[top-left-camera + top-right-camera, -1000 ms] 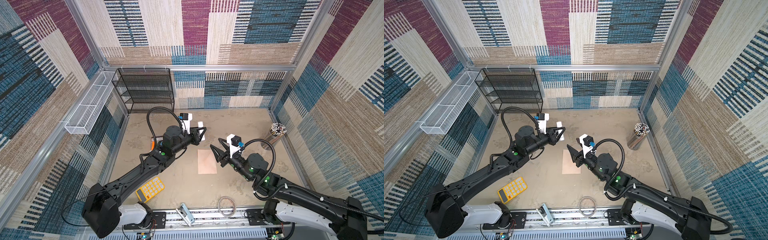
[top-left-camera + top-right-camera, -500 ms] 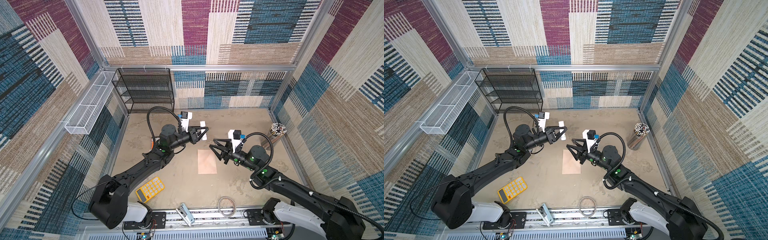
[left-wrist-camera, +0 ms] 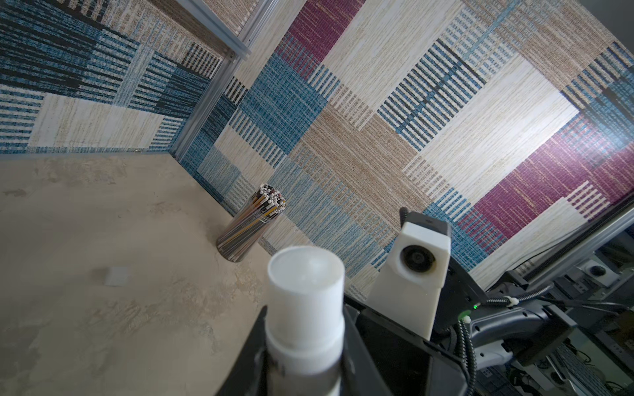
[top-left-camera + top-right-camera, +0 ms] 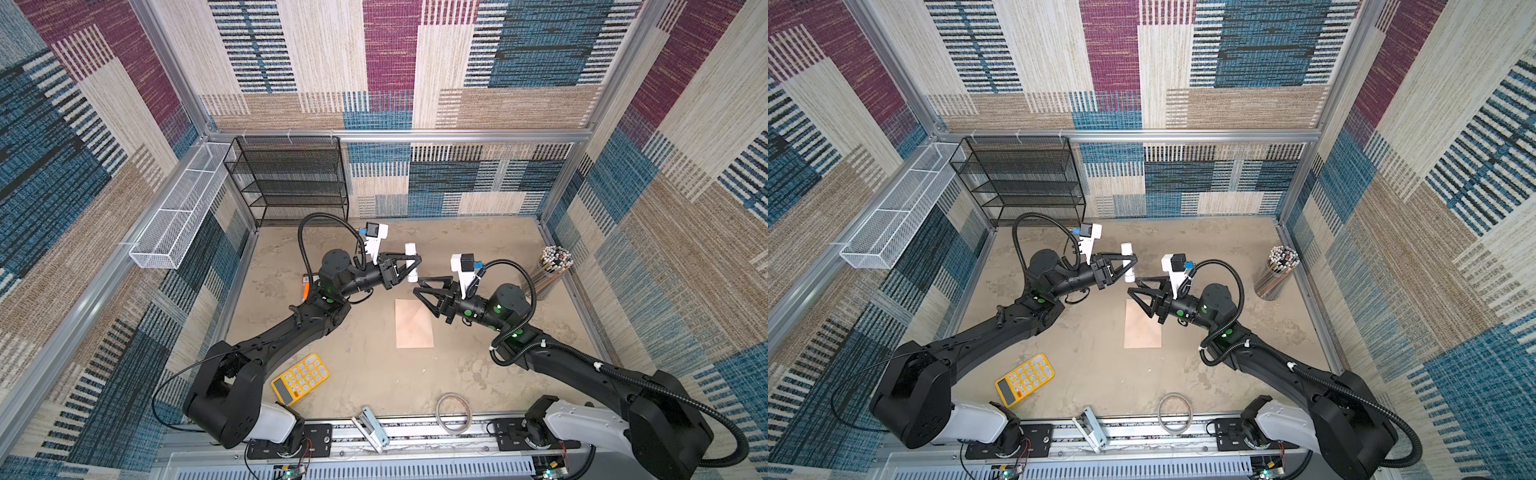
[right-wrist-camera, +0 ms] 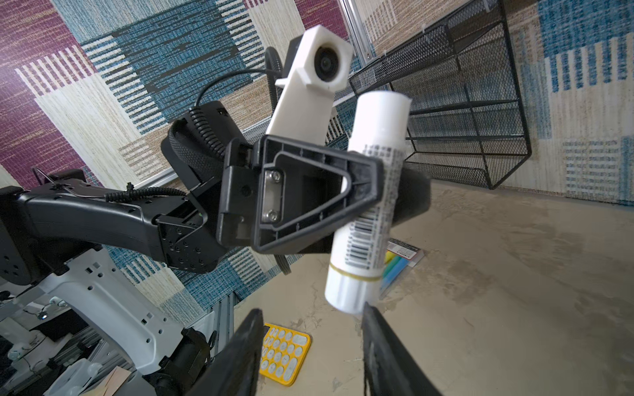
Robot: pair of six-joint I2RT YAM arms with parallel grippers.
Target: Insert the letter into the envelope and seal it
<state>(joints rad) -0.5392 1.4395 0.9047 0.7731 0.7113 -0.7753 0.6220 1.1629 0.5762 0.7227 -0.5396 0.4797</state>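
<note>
The pale pink envelope (image 4: 413, 324) (image 4: 1142, 326) lies flat on the table with its flap down. The letter is out of view. My left gripper (image 4: 413, 268) (image 4: 1131, 266) (image 3: 305, 343) hangs above the table behind the envelope. It is shut on a white glue stick (image 4: 411, 262) (image 4: 1128, 262) (image 3: 305, 301) (image 5: 368, 205) held crosswise. My right gripper (image 4: 417, 287) (image 4: 1133, 286) (image 5: 312, 312) is open and faces the left one. The stick's white lower end hangs just beyond its fingertips, close to one finger.
A yellow calculator (image 4: 301, 378) lies front left. A pencil cup (image 4: 550, 270) stands by the right wall. A black wire rack (image 4: 291, 178) and a white mesh basket (image 4: 178, 212) are back left. A wire ring (image 4: 454, 413) and a stapler (image 4: 370, 428) lie at the front edge.
My right gripper has moved toward the glue stick, and its jaws have narrowed a little. The left gripper has shifted slightly right with the stick.
</note>
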